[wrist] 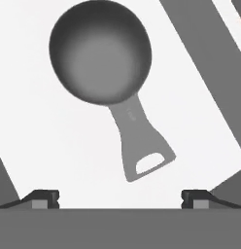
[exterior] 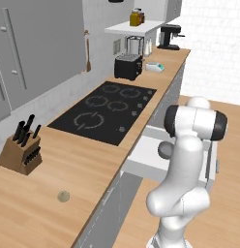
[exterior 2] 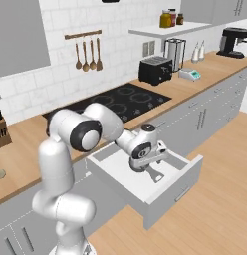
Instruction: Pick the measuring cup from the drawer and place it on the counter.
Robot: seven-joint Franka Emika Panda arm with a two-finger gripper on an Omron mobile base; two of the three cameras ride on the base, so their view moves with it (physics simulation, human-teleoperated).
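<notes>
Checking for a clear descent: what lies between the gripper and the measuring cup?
Nothing. In the hand view, only bare white drawer floor separates the open gripper from the measuring cup.

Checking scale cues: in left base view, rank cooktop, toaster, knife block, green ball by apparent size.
1. Cooktop, clearly largest.
2. Knife block, which sits nearer the camera.
3. Toaster.
4. Green ball, smallest.
</notes>
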